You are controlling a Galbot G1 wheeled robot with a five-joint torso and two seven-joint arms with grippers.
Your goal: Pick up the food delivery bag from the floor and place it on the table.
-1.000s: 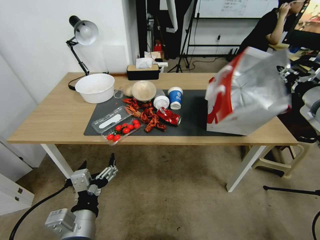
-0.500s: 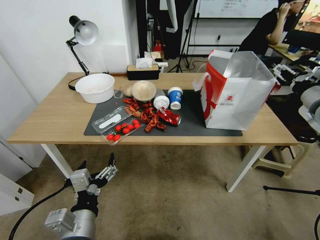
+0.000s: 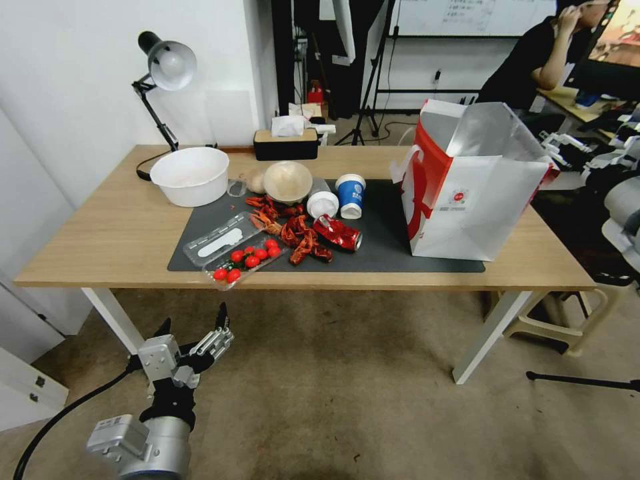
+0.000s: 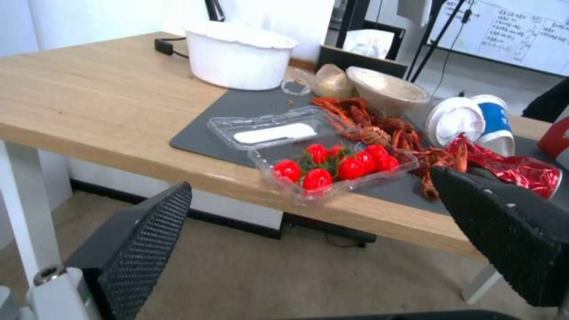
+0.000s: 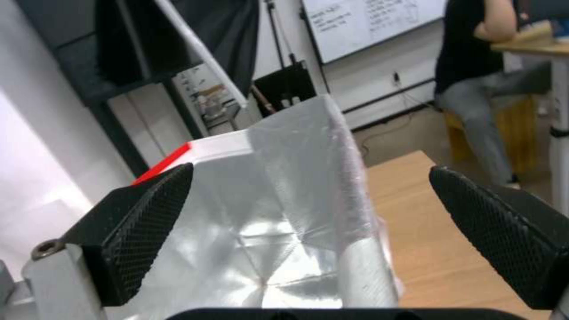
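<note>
White-and-red bag (image 3: 467, 193) stands upright on the bench (image 3: 100, 233); right fingers (image 5: 148, 231) spread beside it, left fingers (image 3: 223, 327) spread low.

From our head camera we look forward and down over the whole surface (image 3: 120, 233). Our left wrist camera sits low, just off the near edge, sharing the tomato tray (image 4: 332, 166). Our right wrist camera hangs close above the food delivery bag (image 5: 266, 231).
</note>
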